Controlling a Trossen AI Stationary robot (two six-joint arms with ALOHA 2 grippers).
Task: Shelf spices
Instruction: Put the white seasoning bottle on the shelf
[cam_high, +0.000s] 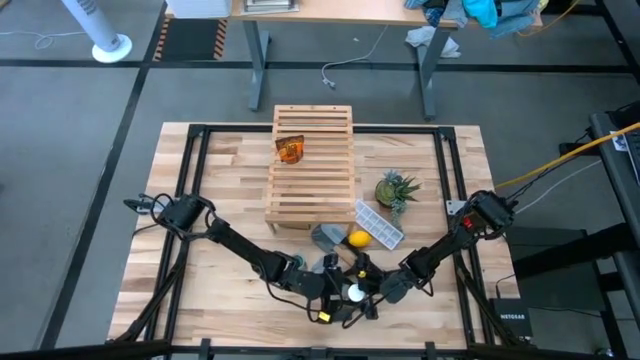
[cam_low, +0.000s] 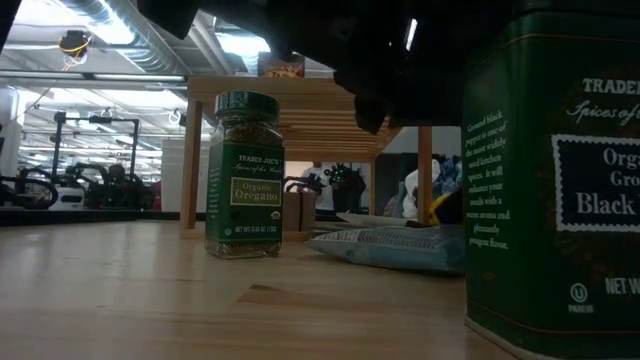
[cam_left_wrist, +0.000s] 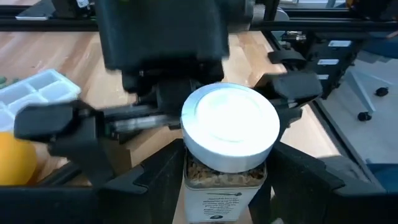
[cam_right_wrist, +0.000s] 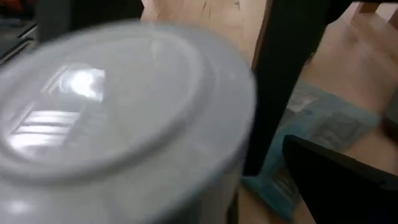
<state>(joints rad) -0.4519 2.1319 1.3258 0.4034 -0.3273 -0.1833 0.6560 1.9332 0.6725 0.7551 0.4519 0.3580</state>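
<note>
The white-capped bottle (cam_left_wrist: 229, 134) stands upright between my left gripper's (cam_left_wrist: 227, 183) fingers near the table's near edge (cam_high: 353, 293). My right gripper (cam_left_wrist: 177, 107) faces it from the opposite side, open, one finger on each side of the white cap (cam_right_wrist: 118, 106). The light-wood shelf (cam_high: 312, 165) stands at the table's middle with the orange-brown bag (cam_high: 290, 150) on its top slats. The green-lidded jar (cam_low: 243, 175) and the dark tin box (cam_low: 555, 180) stand on their bases on the tabletop. My left gripper holds the white-capped bottle by its glass body (cam_left_wrist: 224, 177) just under the cap, pinched between its two fingers (cam_left_wrist: 152, 180), one on each side. The bottle sits upright in the hold. Whether its base is on the table does not show.
A blue-grey packet (cam_low: 390, 245) lies flat near the shelf's foot, beside a yellow round object (cam_high: 358, 238) and a white ice-cube tray (cam_high: 378, 224). A small green plant (cam_high: 397, 190) stands right of the shelf. Bare tabletop (cam_high: 215, 190) lies left of the shelf.
</note>
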